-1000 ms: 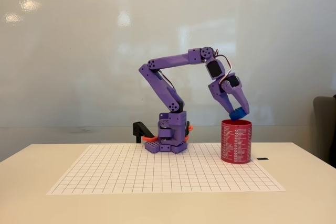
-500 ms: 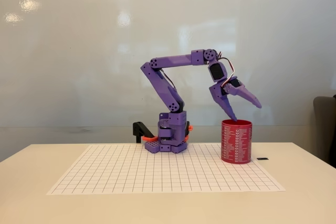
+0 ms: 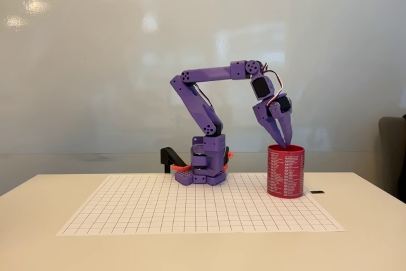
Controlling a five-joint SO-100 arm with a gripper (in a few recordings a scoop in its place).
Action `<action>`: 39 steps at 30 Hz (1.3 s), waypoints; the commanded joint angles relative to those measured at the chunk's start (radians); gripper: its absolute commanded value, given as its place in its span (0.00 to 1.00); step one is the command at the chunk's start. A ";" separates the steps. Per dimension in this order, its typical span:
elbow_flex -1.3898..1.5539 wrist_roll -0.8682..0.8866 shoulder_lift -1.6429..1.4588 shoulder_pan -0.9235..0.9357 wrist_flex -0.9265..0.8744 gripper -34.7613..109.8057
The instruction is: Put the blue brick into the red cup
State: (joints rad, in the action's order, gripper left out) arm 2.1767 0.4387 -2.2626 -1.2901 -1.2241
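Observation:
The red cup [image 3: 285, 171], printed with rows of white text, stands upright at the right edge of the grid mat. My purple gripper [image 3: 283, 140] hangs directly over its rim, fingertips pointing down and nearly touching the opening. The fingers are closed together with nothing between them. The blue brick is hidden from this fixed view.
A white grid mat [image 3: 196, 211] covers the middle of the table, with the arm's base [image 3: 206, 168] at its back edge. A black clamp [image 3: 170, 157] sits left of the base. A small dark object [image 3: 317, 192] lies right of the cup.
A second ago the gripper held the blue brick above the cup. It then opened wide and the brick dropped out of sight. Now the fingers have closed again.

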 commanded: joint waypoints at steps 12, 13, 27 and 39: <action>0.049 -0.202 -0.288 0.709 0.279 0.24; 0.051 -0.213 -0.310 0.785 0.288 0.24; 0.012 -0.278 -0.744 1.388 0.167 0.24; 0.331 -0.227 -1.039 1.256 -0.031 0.24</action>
State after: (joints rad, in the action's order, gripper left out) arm 2.3685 0.1994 -3.2843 -0.0123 -1.2410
